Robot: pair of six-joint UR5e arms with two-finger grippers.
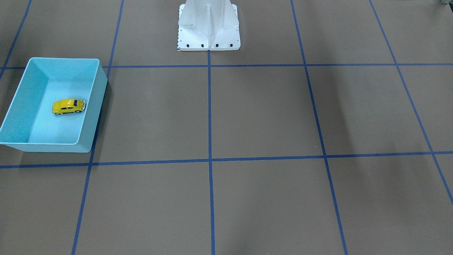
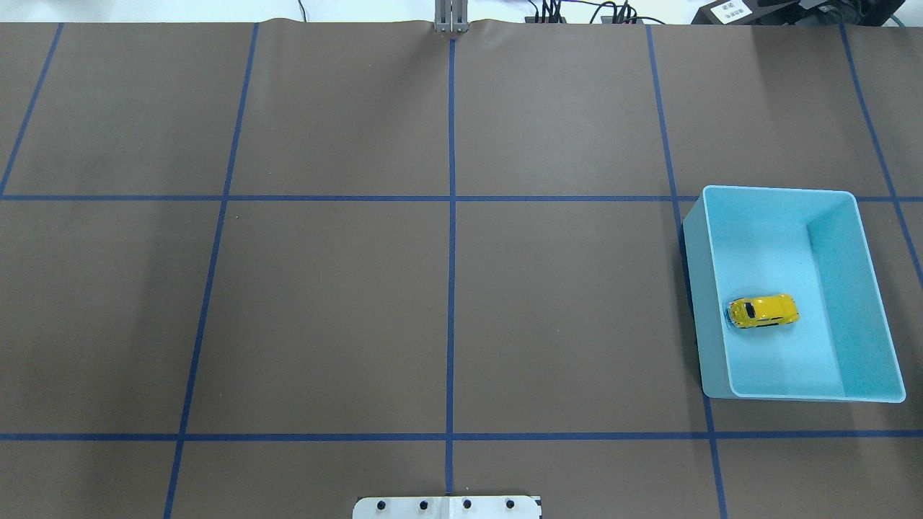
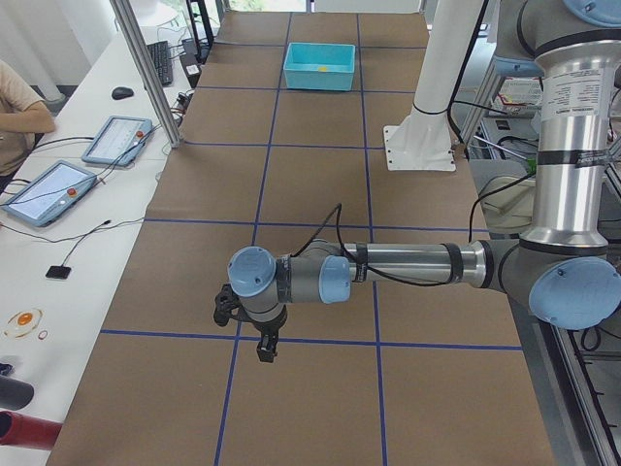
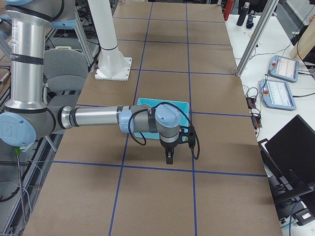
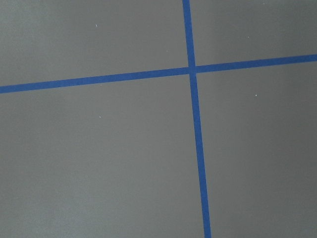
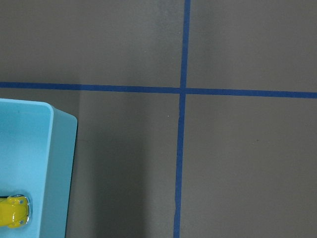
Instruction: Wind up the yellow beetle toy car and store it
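Observation:
The yellow beetle toy car point(image 1: 69, 106) stands on its wheels on the floor of the blue bin point(image 1: 92, 112), at the robot's right side of the table. It also shows in the overhead view point(image 2: 763, 311) and at the right wrist view's lower left corner point(image 6: 12, 212). Neither gripper touches it. My right gripper point(image 4: 169, 158) hangs above the table near the bin point(image 4: 147, 102), fingers pointing down. My left gripper point(image 3: 264, 345) hangs over the table's far left end. Both show only in the side views, so I cannot tell whether they are open or shut.
The brown table mat carries a grid of blue tape lines point(image 2: 451, 288). The white robot base point(image 1: 208, 28) stands at the middle of the robot's edge. Tablets point(image 3: 60, 189) and cables lie on the side desk, where an operator's arm point(image 3: 19, 107) rests.

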